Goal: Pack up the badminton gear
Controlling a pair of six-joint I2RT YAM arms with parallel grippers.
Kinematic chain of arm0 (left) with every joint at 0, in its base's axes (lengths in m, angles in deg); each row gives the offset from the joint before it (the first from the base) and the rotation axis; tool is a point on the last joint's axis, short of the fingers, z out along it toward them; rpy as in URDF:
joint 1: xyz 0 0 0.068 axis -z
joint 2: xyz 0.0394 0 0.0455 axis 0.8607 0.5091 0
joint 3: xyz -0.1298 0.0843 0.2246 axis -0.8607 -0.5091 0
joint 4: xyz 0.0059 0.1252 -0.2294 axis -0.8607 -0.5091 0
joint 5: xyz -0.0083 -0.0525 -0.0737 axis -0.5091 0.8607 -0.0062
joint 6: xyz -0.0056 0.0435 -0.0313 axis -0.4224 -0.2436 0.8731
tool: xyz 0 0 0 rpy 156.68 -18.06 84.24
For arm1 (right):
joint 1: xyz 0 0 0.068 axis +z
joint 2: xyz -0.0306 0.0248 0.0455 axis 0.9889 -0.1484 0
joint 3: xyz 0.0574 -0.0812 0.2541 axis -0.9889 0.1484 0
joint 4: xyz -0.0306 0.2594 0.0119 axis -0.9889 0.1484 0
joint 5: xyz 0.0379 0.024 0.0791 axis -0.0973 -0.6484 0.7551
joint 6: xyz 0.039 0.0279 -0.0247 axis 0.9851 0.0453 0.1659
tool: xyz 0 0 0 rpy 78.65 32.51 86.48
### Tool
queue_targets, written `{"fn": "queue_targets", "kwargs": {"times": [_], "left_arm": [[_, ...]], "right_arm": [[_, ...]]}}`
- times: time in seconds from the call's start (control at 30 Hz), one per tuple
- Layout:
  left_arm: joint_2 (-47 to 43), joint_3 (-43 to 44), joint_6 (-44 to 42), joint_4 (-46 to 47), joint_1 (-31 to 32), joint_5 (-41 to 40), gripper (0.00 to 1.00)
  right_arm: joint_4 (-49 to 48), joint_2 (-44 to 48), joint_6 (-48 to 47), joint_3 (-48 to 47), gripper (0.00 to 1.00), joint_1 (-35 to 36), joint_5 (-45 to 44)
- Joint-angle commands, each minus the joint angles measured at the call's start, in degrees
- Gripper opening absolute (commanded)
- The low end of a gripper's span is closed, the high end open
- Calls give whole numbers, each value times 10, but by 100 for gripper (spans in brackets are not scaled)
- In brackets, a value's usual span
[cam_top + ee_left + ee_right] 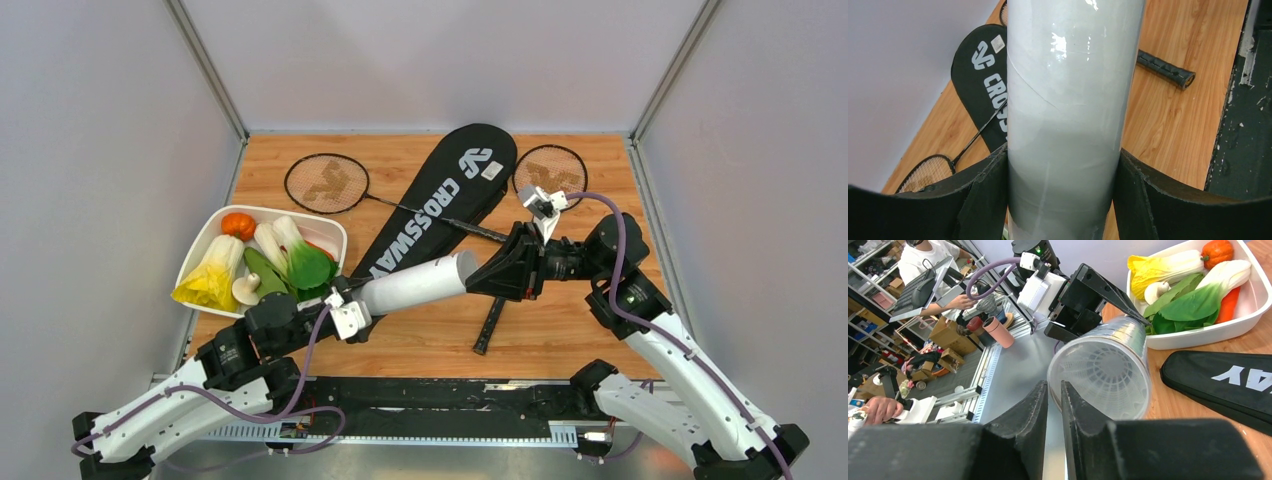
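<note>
over woodgrain table (560,330), glossy cylindrical tube (415,285)

From above, the right gripper (478,280) covers the lower edge of the mouth of the white tube (415,285) and the top of the black handle (489,328) lying at its 6 o'clock; the wrist camera (541,205) hides the 6 o'clock edge of the right racket head (552,168) and its shaft; in the left wrist view the tube runs off at 12 and 6 o'clock and cuts the racket bag (978,85) lettering short after "CROS"; in the right wrist view the bag is cropped at 3 o'clock, and whether the fingertips (1075,405) touch the tube's rim cannot be told
</note>
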Motion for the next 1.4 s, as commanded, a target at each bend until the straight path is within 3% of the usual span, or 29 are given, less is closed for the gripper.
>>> {"fn": "queue_targets", "kwargs": {"times": [0.0,0.2,0.6,1.37], "left_arm": [[-9,11,-9,69,1,14,56],[-13,6,-10,71,1,16,56],[-18,5,-12,68,1,16,56],[36,50,-33,89,1,35,56]], "right_arm": [[-14,5,12,-15,26,2,-24],[-14,5,22,-25,31,3,-49],[-3,22,33,-40,31,2,-137],[-20,-18,72,63,28,38,-129]]}}
